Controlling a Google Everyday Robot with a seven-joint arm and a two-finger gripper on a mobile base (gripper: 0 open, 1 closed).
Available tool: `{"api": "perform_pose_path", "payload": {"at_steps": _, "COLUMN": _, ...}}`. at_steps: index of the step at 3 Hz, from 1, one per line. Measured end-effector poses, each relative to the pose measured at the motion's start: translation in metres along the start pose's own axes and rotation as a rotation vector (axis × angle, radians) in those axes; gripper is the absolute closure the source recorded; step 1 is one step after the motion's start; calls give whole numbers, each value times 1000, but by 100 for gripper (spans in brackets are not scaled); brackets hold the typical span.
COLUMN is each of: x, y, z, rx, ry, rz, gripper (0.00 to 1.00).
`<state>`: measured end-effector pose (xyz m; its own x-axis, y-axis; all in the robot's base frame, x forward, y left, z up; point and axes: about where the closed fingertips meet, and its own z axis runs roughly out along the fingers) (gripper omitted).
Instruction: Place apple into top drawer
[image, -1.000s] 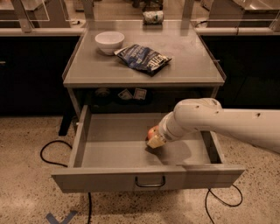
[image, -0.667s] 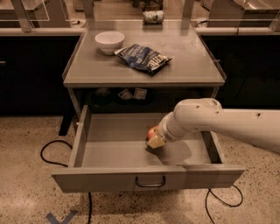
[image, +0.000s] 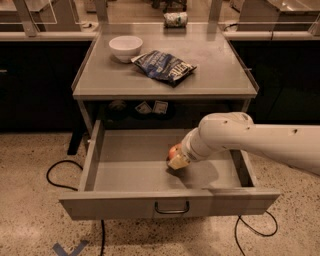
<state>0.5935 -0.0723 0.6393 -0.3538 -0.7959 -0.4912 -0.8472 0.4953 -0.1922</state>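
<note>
Gripper (image: 178, 160) sits inside the open drawer (image: 125, 167), right of centre, low over the floor. Apple (image: 174, 150) touches its tip, upper-left side. Can't tell if it's gripped or released.

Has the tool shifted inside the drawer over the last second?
No. The tool is at the apple inside the open top drawer, roughly behind the handle on the drawer's front, the same place as a second ago.

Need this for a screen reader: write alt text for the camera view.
The gripper, on a white arm, is inside the open top drawer, against the apple. On the tabletop above sit a white bowl and a blue snack bag.
</note>
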Motion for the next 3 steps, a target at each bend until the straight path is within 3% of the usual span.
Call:
{"api": "perform_pose_path", "payload": {"at_steps": 1, "x": 0, "y": 0, "z": 0, "rx": 0, "ry": 0, "rz": 0, "gripper": 12}}
{"api": "perform_pose_path", "payload": {"at_steps": 2, "x": 0, "y": 0, "z": 0, "rx": 0, "ry": 0, "rz": 0, "gripper": 0}}
{"api": "perform_pose_path", "payload": {"at_steps": 3, "x": 0, "y": 0, "z": 0, "rx": 0, "ry": 0, "rz": 0, "gripper": 0}}
